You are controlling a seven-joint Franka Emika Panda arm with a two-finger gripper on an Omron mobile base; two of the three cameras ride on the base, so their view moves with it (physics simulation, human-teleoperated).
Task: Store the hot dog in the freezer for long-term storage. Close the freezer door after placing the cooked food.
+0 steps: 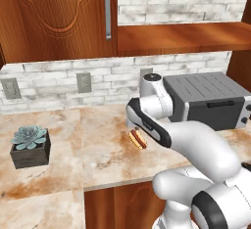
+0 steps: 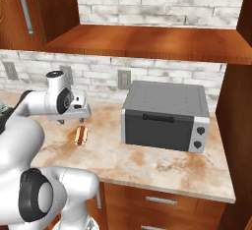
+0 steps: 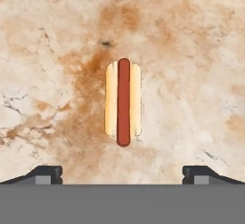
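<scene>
- Hot dog (image 3: pixel 123 102) lies flat on the marble surface (image 1: pixel 98 159); red-brown sausage down the middle of a tan bun, nothing touching it.
- In the hand view we look straight down on it. It sits centred between the two dark fingertips (image 3: pixel 45 174), which stand wide apart at the bottom edge, so we read the jaws as open and holding nothing.
- Gripper (image 2: pixel 74 118) hangs above the surface, just over the hot dog and a bit to the wall side of it in the right base view; clear gap between them, no contact.
- In the left base view the hot dog (image 1: pixel 138 139) shows in full just below the arm's dark-banded link, approx. mid-surface, near a rust-brown stain in the marble.
- Grey toaster oven (image 2: pixel 165 116) stands on the same surface to the right of the hot dog (image 2: pixel 81 135), apart from it; dark door w/ a bar handle, two knobs on its right side.
- Small succulent in a dark square pot (image 1: pixel 30 147) sits well apart at the left end of the surface.
- Behind: white brick wall w/ outlets (image 1: pixel 84 82), brown wooden cabinet (image 1: pixel 54 17) w/ a metal handle above left, open wooden shelf (image 2: pixel 147 42) above the oven.
</scene>
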